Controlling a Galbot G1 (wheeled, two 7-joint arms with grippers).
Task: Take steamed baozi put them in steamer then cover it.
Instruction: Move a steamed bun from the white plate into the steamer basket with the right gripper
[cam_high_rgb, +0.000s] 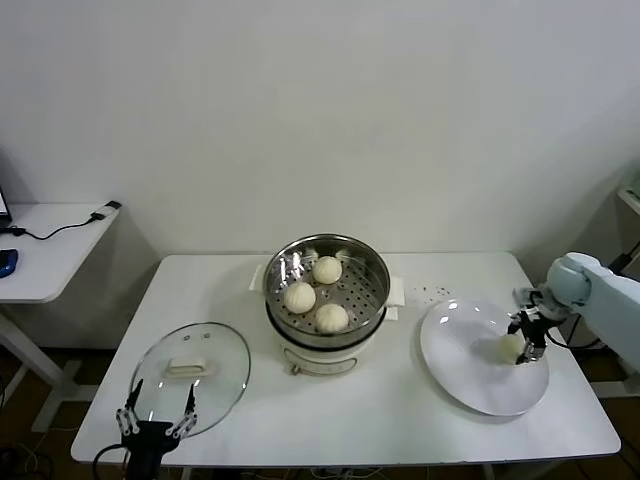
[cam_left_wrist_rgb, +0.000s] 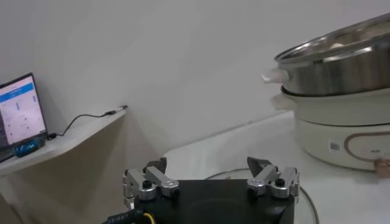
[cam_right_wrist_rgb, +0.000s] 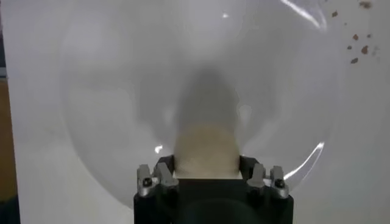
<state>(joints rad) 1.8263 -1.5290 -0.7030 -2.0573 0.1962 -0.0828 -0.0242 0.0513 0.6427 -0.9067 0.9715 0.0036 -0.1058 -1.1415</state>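
Three cream-white baozi (cam_high_rgb: 327, 269) lie in the shiny steel steamer (cam_high_rgb: 375, 262) on its white pot base at the table's middle. A fourth baozi (cam_high_rgb: 509, 347) is at the white plate (cam_high_rgb: 470, 370) on the right, and my right gripper (cam_high_rgb: 524, 338) is shut on it. In the right wrist view the bun (cam_right_wrist_rgb: 206, 149) sits pressed between both fingers of that gripper (cam_right_wrist_rgb: 206, 170), over the plate (cam_right_wrist_rgb: 109, 91). The glass cover (cam_high_rgb: 215, 350) with its white handle lies flat at the front left. My left gripper (cam_high_rgb: 157, 412) hangs open and empty at the cover's near edge.
The left wrist view shows the open left gripper (cam_left_wrist_rgb: 210, 173), the steamer (cam_left_wrist_rgb: 341, 61) above the pot base (cam_left_wrist_rgb: 341, 128), and a side desk with a laptop (cam_left_wrist_rgb: 21, 112). Brown crumbs (cam_high_rgb: 432, 293) lie between the pot and the plate.
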